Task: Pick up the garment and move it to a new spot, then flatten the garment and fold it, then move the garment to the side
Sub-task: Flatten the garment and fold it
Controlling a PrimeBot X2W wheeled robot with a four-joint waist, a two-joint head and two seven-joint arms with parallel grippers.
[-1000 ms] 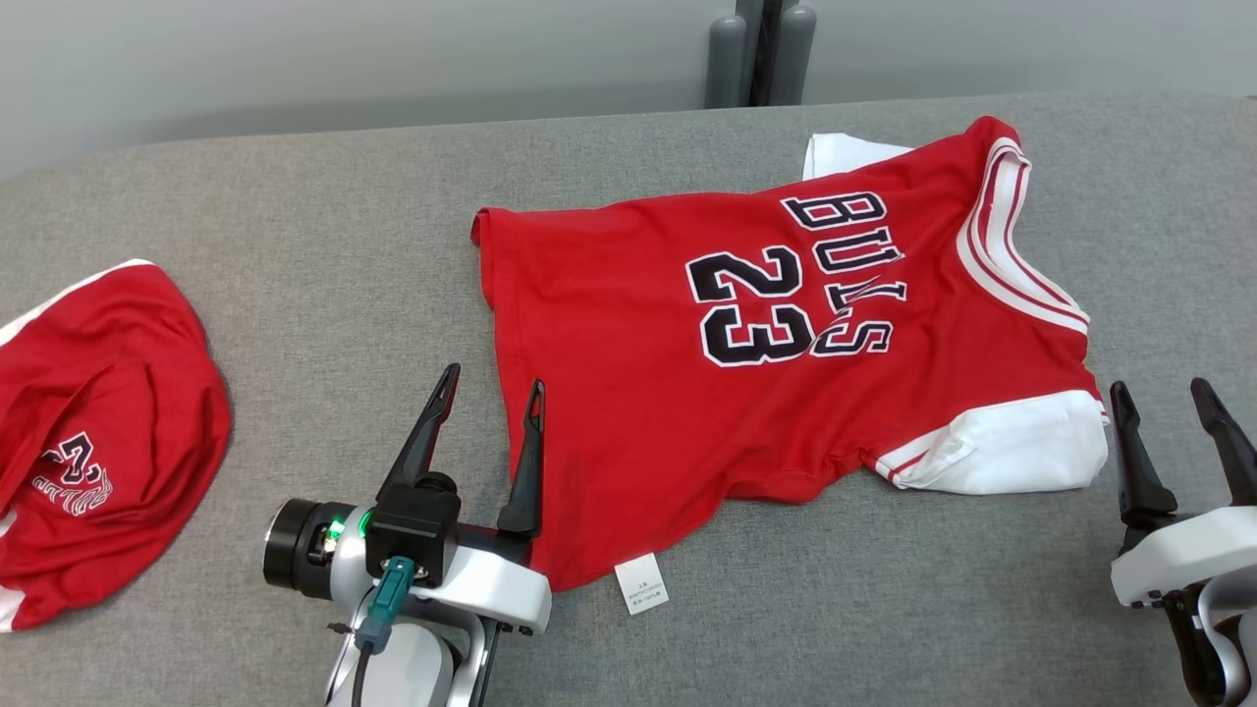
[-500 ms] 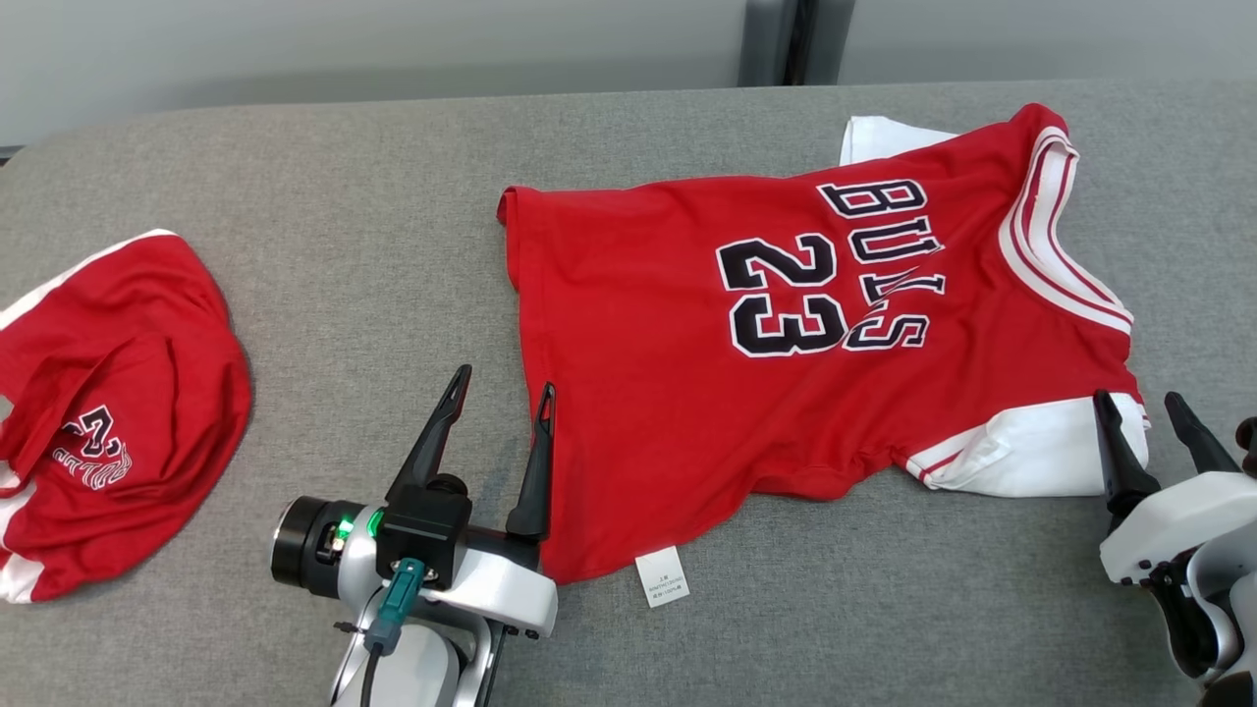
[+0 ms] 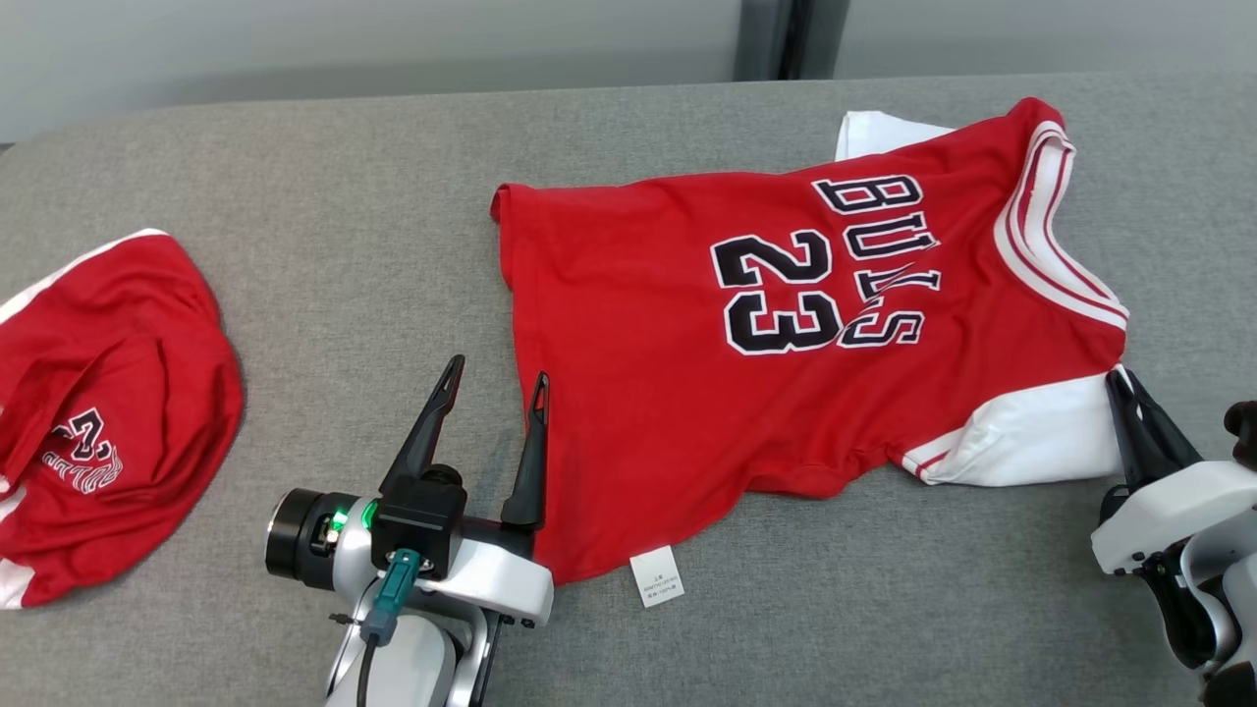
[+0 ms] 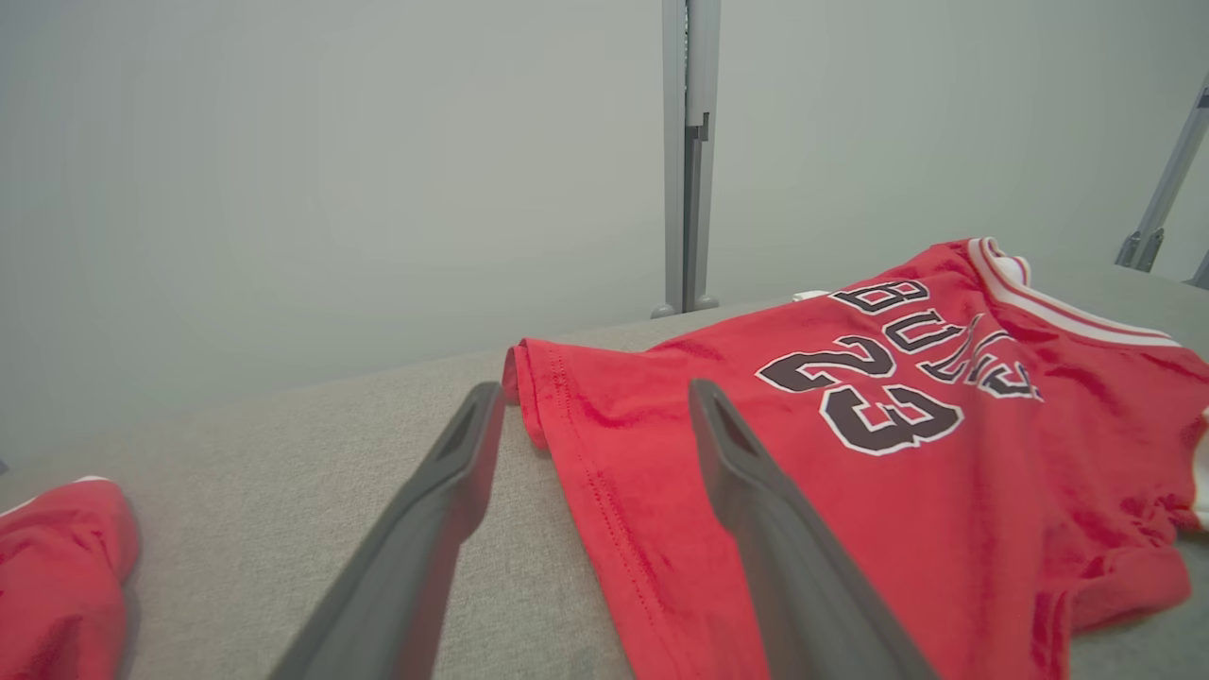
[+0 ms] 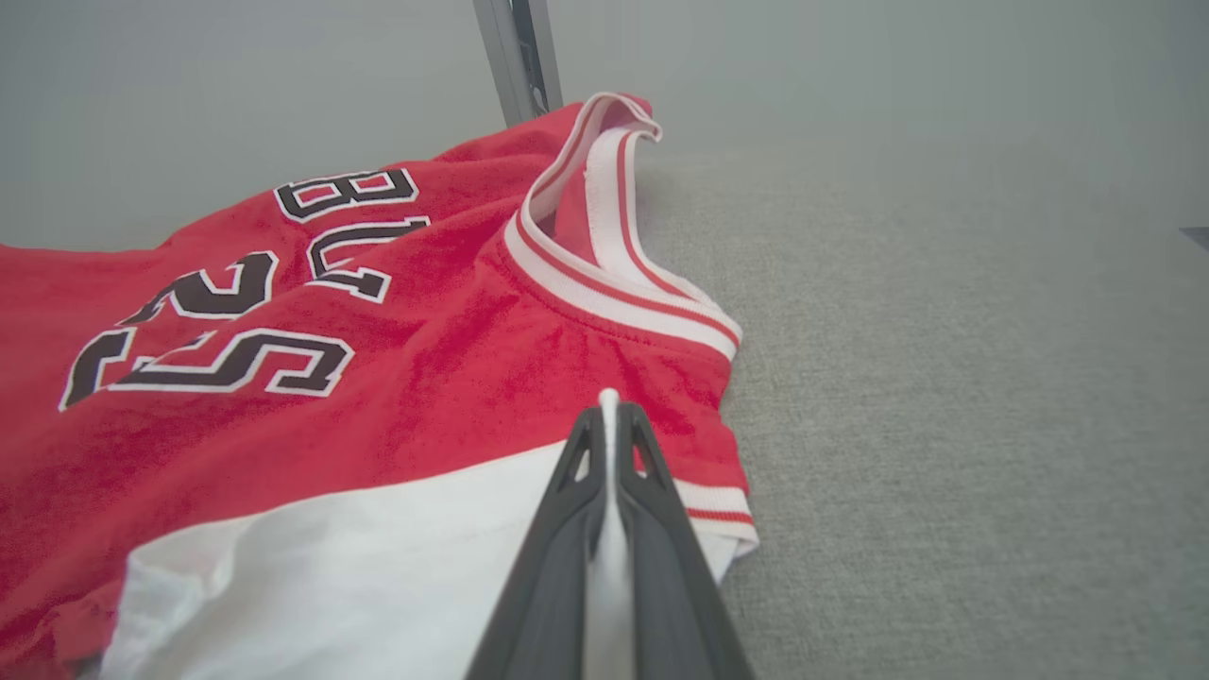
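The right gripper [image 3: 1121,388] is closed on the jersey [image 3: 687,393]. In the right wrist view its two fingers meet at the tip [image 5: 609,416] with a thin strip of white cloth pinched between them. That cloth belongs to the near sleeve [image 3: 1031,437], white with a red stripe at the armhole, at the jersey's lower right corner in the head view.

The left gripper [image 3: 496,373] has its fingers spread wide and holds nothing. In its wrist view [image 4: 595,392] one finger lies over the jersey's hem edge and the other over bare desk [image 3: 344,245]. I cannot tell whether either one touches.

The jersey lies spread on the grey desk, right of centre, with its collar [image 3: 1041,245] toward the robot's right and its hem toward the left. The black print "23" and "BULLS" faces up, creased through the letters. A white label [image 3: 658,577] sticks out from the near hem, just beside the left gripper's wrist. The far sleeve [image 3: 879,133] peeks out behind the shoulder.

Well apart, at the desk's left edge, a second red garment [image 3: 108,393] lies bunched. A grey post [image 3: 766,39] stands behind the desk against a pale wall.
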